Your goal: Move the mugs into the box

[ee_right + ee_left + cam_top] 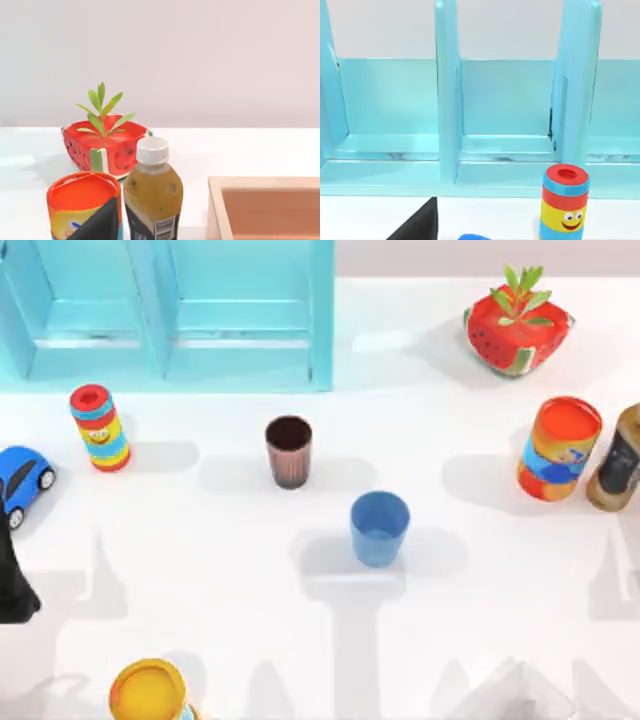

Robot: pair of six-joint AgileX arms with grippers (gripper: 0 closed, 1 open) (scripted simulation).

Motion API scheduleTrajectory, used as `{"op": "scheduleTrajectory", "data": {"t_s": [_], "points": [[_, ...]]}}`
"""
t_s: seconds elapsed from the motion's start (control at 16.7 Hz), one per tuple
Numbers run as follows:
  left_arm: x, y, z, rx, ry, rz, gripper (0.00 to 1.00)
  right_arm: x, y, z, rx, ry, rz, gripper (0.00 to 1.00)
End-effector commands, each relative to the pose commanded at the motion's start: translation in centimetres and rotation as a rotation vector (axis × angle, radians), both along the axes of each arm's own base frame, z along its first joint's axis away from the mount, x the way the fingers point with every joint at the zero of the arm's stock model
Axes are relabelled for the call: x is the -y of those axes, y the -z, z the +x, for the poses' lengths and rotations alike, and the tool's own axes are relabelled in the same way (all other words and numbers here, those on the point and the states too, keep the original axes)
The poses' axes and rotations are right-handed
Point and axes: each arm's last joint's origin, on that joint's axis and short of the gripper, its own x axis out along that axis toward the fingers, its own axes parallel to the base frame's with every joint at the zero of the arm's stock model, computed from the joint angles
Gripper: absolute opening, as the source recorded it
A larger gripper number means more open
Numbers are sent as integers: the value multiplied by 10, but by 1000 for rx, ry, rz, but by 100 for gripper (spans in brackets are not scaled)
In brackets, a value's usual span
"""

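Brown mug (pixel 289 451) and blue mug (pixel 379 528) stand empty on the table (pixel 450 620); pincer states: cannot tell.

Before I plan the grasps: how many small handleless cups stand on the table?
2: the ribbed dark brown cup near the table's middle, and the plain blue cup standing apart to its right, nearer the camera.

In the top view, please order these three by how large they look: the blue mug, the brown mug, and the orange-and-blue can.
1. Orange-and-blue can, clearly the largest.
2. Blue mug.
3. Brown mug, slightly narrower than the blue one.

The two mugs look close in size, so their order is less sure.
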Motion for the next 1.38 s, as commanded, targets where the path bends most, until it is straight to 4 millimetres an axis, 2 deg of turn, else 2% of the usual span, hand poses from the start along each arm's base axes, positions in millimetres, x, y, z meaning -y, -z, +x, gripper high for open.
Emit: {"op": "scheduleTrajectory", "data": {"t_s": [0.18,0.36,0.6,0.78,0.96,1.14,1.26,1.38], "points": [[0,0,0,0,0,0,100,0,-2,0,-2,-3,2,100],[0,0,0,0,0,0,100,-4,-20,0,-28,-36,23,100],[0,0,0,0,0,0,100,-13,-67,5,-131,-118,74,100],[0,0,0,0,0,0,100,-26,-111,20,-266,-187,115,100],[0,0,0,0,0,0,100,-46,-154,49,-442,-242,148,100],[0,0,0,0,0,0,100,-79,-188,91,-637,-271,162,100],[0,0,0,0,0,0,100,-107,-203,124,-767,-273,159,100],[0,0,0,0,0,0,100,-140,-209,157,-889,-260,146,100]]}}
